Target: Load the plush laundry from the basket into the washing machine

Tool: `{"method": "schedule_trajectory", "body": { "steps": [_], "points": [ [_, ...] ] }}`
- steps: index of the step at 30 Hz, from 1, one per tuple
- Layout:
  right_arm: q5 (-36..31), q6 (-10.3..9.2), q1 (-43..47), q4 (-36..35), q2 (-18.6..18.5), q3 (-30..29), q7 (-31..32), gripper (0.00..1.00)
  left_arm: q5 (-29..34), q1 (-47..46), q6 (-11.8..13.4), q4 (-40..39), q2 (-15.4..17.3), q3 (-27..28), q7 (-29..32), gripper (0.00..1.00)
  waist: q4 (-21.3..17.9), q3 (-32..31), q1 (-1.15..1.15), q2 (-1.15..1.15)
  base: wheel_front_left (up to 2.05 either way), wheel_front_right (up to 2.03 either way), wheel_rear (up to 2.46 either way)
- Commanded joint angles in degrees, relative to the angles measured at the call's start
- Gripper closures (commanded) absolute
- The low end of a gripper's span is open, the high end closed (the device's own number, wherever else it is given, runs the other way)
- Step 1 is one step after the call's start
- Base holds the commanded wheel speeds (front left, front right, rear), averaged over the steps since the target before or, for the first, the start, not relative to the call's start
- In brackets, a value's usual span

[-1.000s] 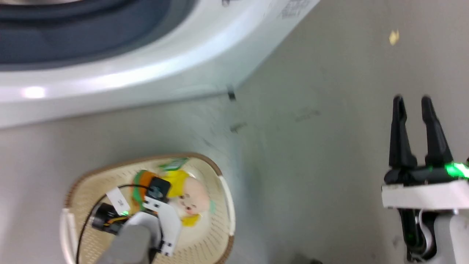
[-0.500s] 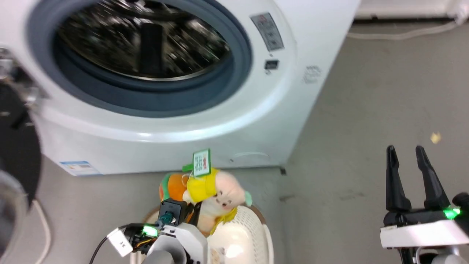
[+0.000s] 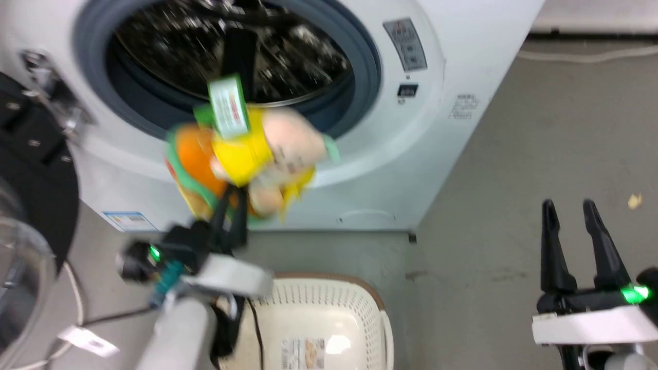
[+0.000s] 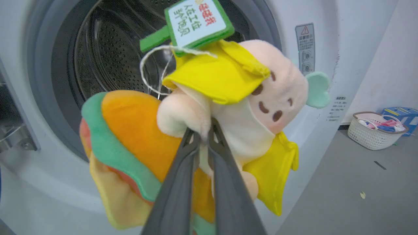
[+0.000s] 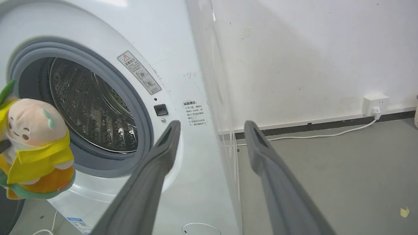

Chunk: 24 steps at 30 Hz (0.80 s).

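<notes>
Your left fingers (image 4: 178, 189) are pinched almost shut on a thin fold low on the pale body of the beige-pink plush animal doll in yellow clothes (image 4: 261, 98). The round orange plush with a green band (image 4: 137, 143) hangs against the doll at its 9 o'clock, apparently joined to it, and a green-edged paper tag (image 4: 199, 21) dangles on a string at 12 o'clock. The bundle hangs in the air before the lower rim of the grey rubber-rimmed porthole (image 3: 367, 77) of the large white front-loading washing machine (image 3: 437, 154), and looks to be outside it. Because the grip is slight, I judge you should hold the pinch firm and raise the bundle above the rubber lip. Carry it toward 12 o'clock in the head view until it is well over the shiny steel drum (image 4: 107, 55), and only then open; mind that the tag string does not snag the rim. What shows of the drum holds no laundry. At 6 o'clock, the oval cream plastic basket (image 3: 318, 297) shows only a paper label (image 3: 303, 352) on its floor, though its near end is cut off. Your right fingers (image 5: 153, 176) stand wide apart and empty at 4 o'clock.
</notes>
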Motion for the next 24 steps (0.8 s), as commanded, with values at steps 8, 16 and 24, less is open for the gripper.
{"method": "schedule_trajectory", "body": {
  "steps": [8, 16, 24],
  "points": [
    [2.0, -0.04, -6.0, -1.3, 0.0, 1.3, -0.3, 0.0, 3.5, -16.0, -0.8, -0.4, 3.8, 3.1, 0.6, 1.0, -5.4, 13.1, 0.0, 0.0, 0.0, 0.0, 0.0],
    [5.7, -0.04, -10.6, -1.0, 0.0, 0.9, -0.3, 0.0, 5.4, -37.0, -3.9, 11.3, 9.8, 3.6, 11.0, 1.0, -10.3, 22.3, 0.0, 0.0, 0.0, 0.0, 0.0],
    [8.5, -0.04, -13.7, -0.4, 0.0, 2.2, -0.3, 0.0, 10.5, -57.8, -6.0, 26.0, 14.5, 0.7, 17.2, 1.0, -14.0, 28.0, 0.0, 0.0, 0.0, 0.0, 0.0]
  ]
}}
